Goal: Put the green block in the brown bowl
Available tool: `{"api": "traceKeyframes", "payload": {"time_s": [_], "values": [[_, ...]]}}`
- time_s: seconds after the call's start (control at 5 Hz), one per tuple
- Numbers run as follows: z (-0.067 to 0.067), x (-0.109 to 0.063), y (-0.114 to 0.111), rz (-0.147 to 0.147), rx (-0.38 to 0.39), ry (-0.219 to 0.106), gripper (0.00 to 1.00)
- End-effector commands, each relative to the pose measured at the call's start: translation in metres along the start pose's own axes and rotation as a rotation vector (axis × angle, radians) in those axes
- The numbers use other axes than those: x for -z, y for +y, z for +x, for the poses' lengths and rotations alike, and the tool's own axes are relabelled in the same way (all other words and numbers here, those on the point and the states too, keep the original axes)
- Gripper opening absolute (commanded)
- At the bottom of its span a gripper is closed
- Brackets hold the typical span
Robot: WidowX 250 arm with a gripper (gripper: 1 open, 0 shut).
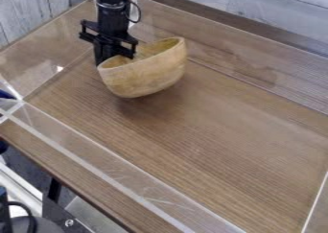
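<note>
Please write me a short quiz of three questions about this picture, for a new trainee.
1. True or false: the bowl sits flat with its opening straight up.
2. Where is the gripper? A) at the bowl's left rim B) over the table's near edge C) right of the bowl
3. Can you see the green block?

Key: 1. False, it is tilted. 2. A. 3. No, it does not show.
</note>
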State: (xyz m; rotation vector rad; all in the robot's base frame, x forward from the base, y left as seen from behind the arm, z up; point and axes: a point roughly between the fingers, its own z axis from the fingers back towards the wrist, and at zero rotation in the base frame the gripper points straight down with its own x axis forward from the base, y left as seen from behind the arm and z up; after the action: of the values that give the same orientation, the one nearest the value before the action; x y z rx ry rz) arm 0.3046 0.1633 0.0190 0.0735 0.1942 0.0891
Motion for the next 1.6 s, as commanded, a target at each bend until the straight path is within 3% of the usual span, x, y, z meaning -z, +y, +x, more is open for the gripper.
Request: {"api": "traceKeyframes", "payload": {"time_s": [0.0,1.4], "values": [[0.005,-0.004,-0.009,0.006,0.016,-0.005,0.00],[0.017,-0.006,-0.021,0.010,0.064,0.029,0.00]]}}
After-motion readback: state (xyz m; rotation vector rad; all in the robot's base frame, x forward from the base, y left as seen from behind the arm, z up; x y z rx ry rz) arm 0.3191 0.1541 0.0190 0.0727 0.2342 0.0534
